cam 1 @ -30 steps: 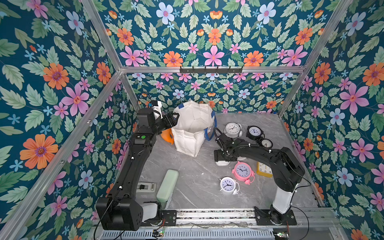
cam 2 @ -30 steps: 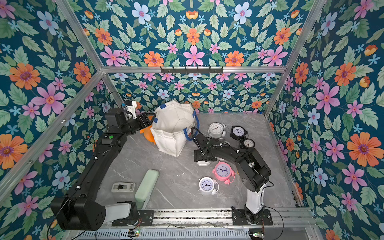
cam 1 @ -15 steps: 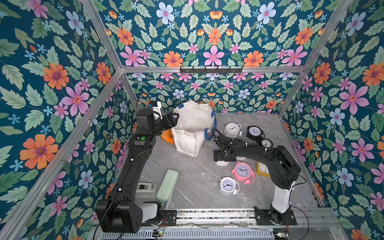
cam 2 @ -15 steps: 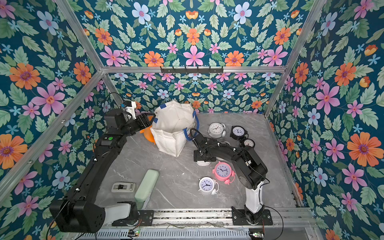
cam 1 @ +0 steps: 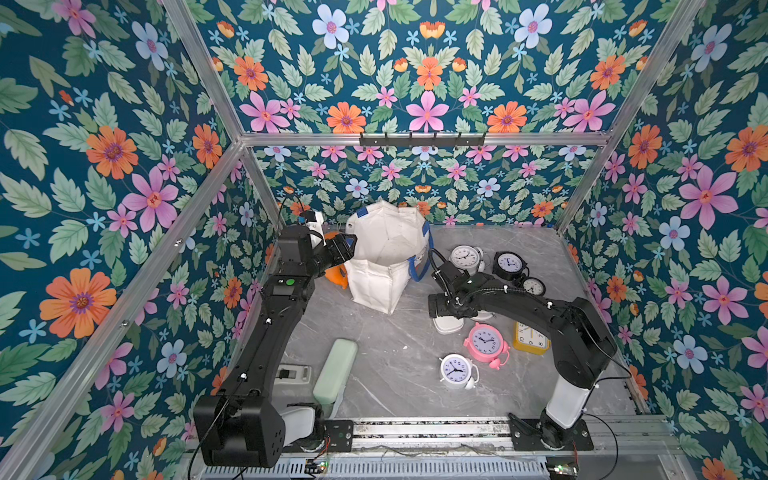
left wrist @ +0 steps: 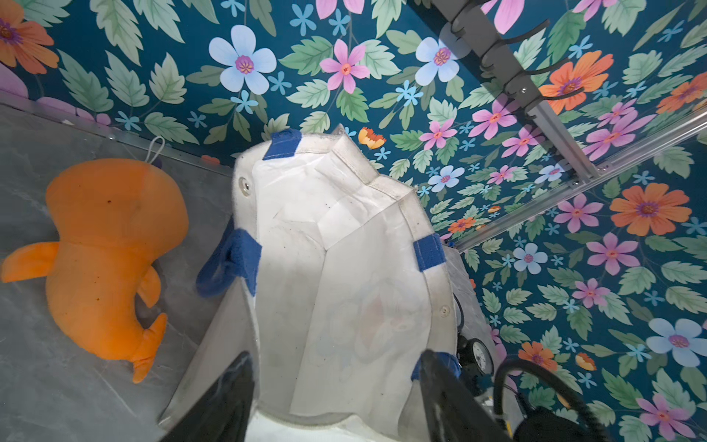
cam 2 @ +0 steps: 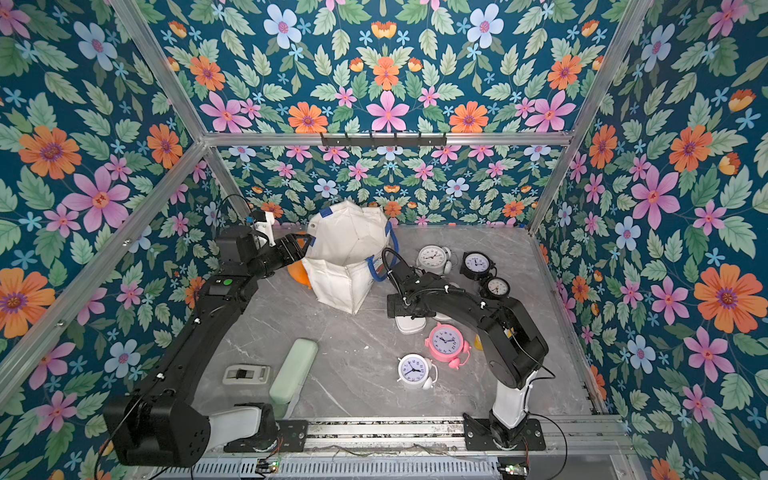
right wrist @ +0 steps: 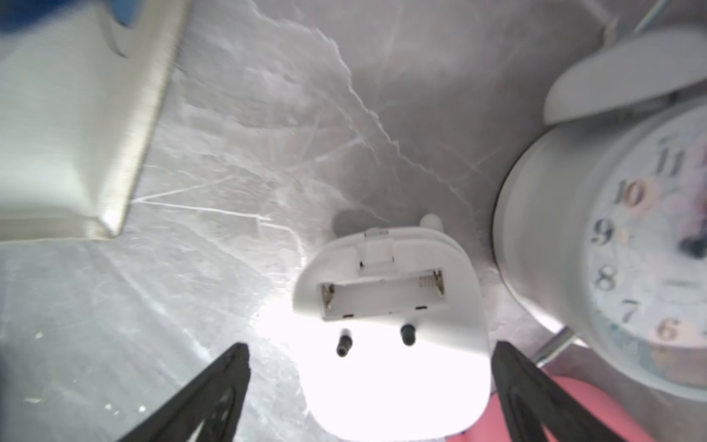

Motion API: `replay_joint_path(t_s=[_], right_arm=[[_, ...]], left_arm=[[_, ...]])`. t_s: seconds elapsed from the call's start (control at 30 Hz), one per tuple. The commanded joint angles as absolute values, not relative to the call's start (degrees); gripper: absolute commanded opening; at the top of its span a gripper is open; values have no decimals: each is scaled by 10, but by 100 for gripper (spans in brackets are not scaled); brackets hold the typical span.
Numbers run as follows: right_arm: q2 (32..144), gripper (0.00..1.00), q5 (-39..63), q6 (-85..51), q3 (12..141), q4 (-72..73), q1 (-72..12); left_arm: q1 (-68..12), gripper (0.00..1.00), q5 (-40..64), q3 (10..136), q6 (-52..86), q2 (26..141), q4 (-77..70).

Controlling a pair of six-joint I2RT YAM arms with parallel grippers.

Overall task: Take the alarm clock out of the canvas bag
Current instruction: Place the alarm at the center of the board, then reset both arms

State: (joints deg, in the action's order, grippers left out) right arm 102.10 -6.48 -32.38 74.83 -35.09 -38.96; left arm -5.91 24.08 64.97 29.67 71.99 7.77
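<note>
**Desk:** Where is the clock, and how do your tools stand?

**Caption:** Your right gripper [right wrist: 369, 346] hangs with its black fingers spread wide over the white alarm clock [right wrist: 390, 306]. The clock lies back-up on the grey, marble-veined table [cam 1: 395, 386], outside the canvas bag [cam 1: 386, 270] and just beside its front corner. It is a rounded-square shell of smooth plastic with an uncovered battery bay and two black knobs below it. Your left gripper [left wrist: 334, 354] is spread too, astride the bag's near rim. Whether either finger presses the cloth cannot be told.

**Desk:** And the bag?

**Caption:** It is boxy and off-white, of creased coarse cloth with blue strap handles and blue tabs. It stands with its mouth agape.

**Desk:** What crowds you?

**Caption:** A pale twin-bell clock [right wrist: 612, 237] sits close beside your right gripper. A pink twin-bell clock [cam 1: 484, 343], a yellow square clock [cam 1: 530, 338], a white twin-bell clock [cam 1: 456, 370], a black round clock [cam 1: 509, 262] and a smaller black clock [cam 1: 533, 286] lie near. An orange plush toy [left wrist: 111, 260] lies beside the bag under your left wrist. A long mint-green case [cam 1: 336, 370] rests by your left arm.
</note>
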Motion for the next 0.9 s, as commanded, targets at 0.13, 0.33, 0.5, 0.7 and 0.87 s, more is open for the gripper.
replay_joint_path(t_s=[0.13,0.33,0.5,0.7,0.87], right_arm=[[974,99,-80,-296,769,-392,-389],[861,99,-103,-252,745,-356,-386],[748,99,-128,-212,651,-253,-350],[651,99,-131,-198,519,-139,-236],[629,99,-111,-216,403,-33,-110]], left_arm=[[-58,70,215,651,280,723,50],[-58,76,115,613,259,692,19],[-58,81,-29,537,249,643,-41],[-58,91,-202,379,222,586,-152],[-56,92,-300,280,205,599,-233]])
